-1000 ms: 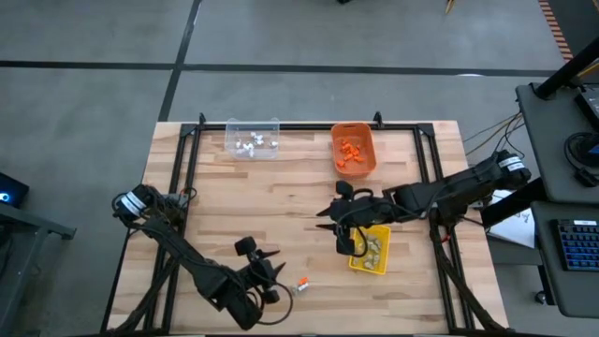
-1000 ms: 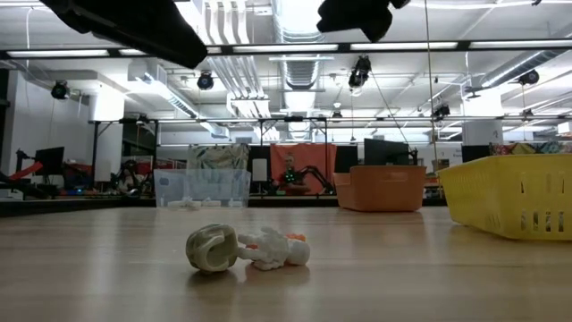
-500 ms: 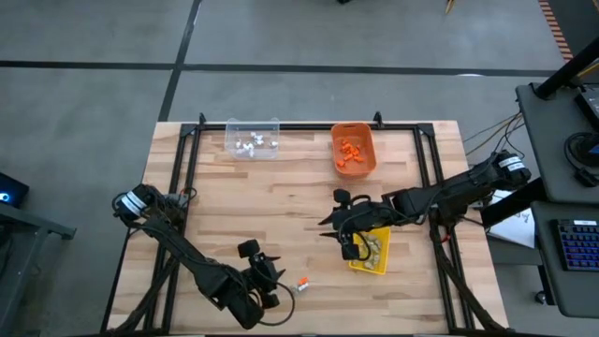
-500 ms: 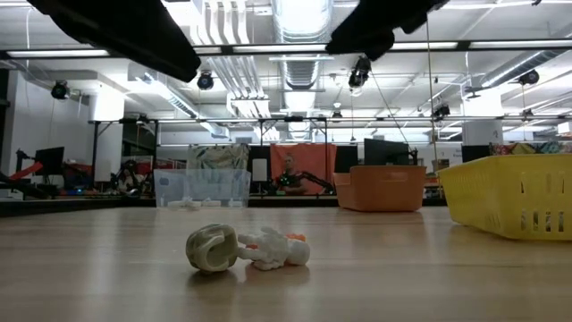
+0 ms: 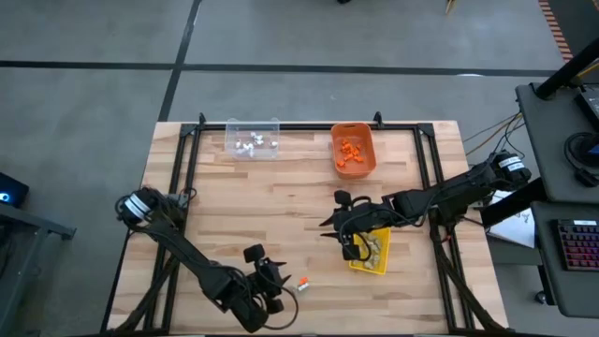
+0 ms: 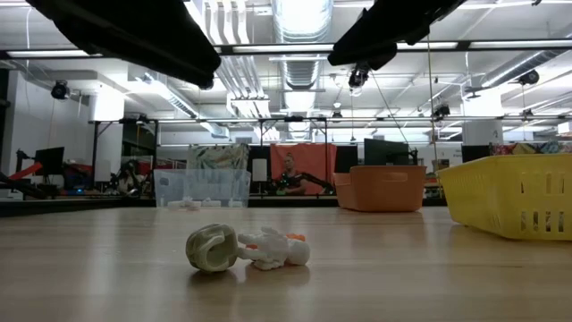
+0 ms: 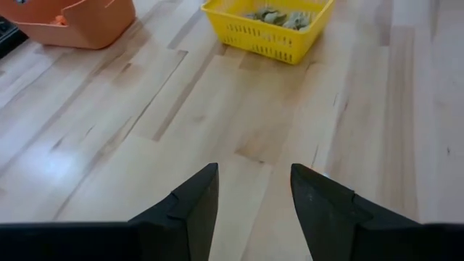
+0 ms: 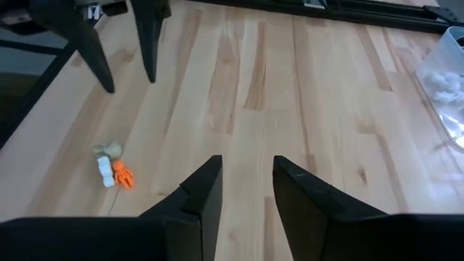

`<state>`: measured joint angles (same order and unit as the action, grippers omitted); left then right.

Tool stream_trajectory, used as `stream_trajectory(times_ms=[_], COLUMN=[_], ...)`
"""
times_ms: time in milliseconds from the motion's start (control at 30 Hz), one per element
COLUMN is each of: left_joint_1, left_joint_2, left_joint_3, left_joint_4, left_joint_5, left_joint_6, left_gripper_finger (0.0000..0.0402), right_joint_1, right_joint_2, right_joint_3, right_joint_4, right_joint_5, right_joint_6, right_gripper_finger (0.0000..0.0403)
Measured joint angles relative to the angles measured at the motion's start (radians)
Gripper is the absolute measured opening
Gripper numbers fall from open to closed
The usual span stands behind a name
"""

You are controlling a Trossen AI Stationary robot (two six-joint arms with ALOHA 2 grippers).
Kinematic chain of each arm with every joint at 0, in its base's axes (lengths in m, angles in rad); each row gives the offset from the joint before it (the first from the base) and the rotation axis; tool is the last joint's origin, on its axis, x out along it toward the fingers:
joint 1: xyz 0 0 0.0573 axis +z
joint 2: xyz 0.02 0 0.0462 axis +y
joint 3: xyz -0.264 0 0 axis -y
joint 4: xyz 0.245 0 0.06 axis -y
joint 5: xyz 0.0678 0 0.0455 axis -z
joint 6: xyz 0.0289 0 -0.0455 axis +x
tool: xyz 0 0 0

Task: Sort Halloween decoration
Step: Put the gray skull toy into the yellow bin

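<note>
Three trinkets (image 5: 301,283) are lying together on the desk (image 5: 281,211) in the lower middle of the high view, just right of the left gripper (image 5: 271,285). In the low view the clump is stretching left to right across the frame: a tan-grey piece (image 6: 212,248) on the left is touching a white piece (image 6: 273,249), with an orange bit (image 6: 296,238) at the right end. The right wrist view is showing the same three close together, tan (image 8: 109,149), white (image 8: 106,171) and orange (image 8: 122,175).

The left gripper (image 7: 250,190) is hovering with its fingers apart, holding nothing. The right gripper (image 5: 339,223) is hanging at the left edge of the yellow bin (image 5: 379,265), right of centre, with a narrow gap between its fingers (image 8: 206,187) and nothing between them.

Compared with a second ago, the left gripper is sitting slightly lower in the high view, nearer the trinkets, and the right gripper's fingers are standing a little closer. The trinkets are lying where they were.

The orange bin (image 5: 353,150) and clear bin (image 5: 253,139) are standing along the upper edge.
</note>
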<state>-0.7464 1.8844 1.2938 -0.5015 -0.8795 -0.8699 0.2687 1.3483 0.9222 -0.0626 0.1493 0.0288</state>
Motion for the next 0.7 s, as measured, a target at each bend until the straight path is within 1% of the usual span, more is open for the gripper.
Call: stream_trajectory(times_ms=[133,367,700], left_joint_1=[0.000,0.000,0.000], left_joint_2=[0.027,0.042,0.042], left_joint_3=[0.000,0.000,0.000], left_joint_4=[0.053,0.065,0.065], left_joint_5=[0.000,0.000,0.000], left_joint_6=[0.029,0.029,0.046], left_gripper_finger=[0.0168,0.0203,0.0210], right_joint_1=[0.000,0.000,0.000], right_joint_2=[0.000,0.000,0.000], right_joint_3=[0.000,0.011,0.034], right_joint_4=[-0.002,-0.007,-0.007], right_joint_5=[0.000,0.000,0.000], right_joint_6=[0.020,0.050,0.049], right_gripper_finger=[0.0111,0.0113,0.0113])
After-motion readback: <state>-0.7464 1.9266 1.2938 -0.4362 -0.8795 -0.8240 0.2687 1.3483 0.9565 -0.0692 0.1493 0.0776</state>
